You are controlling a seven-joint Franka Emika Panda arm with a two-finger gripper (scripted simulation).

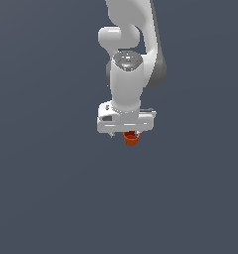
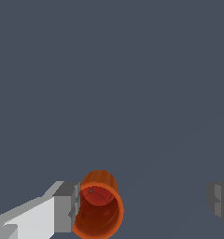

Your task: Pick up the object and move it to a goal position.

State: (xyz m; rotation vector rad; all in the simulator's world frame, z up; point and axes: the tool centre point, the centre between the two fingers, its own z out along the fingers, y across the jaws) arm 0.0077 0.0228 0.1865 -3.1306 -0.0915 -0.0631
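Observation:
The object is a tiny orange-red cup (image 1: 131, 139) with a slightly wider rim. In the exterior view it shows just under the white hand of the arm, on the dark grey floor. My gripper (image 1: 125, 134) points down over it. In the wrist view the cup (image 2: 99, 207) shows its open mouth and sits right against one grey fingertip (image 2: 67, 207); I cannot tell if they touch. The other fingertip (image 2: 220, 201) stands far off. The gripper (image 2: 143, 204) is open, and the cup is off to one side of the gap, not centred.
A plain dark grey floor (image 1: 51, 188) fills both views. No other objects, containers or edges show. The arm's white links (image 1: 128, 59) rise above the hand toward the top of the exterior view.

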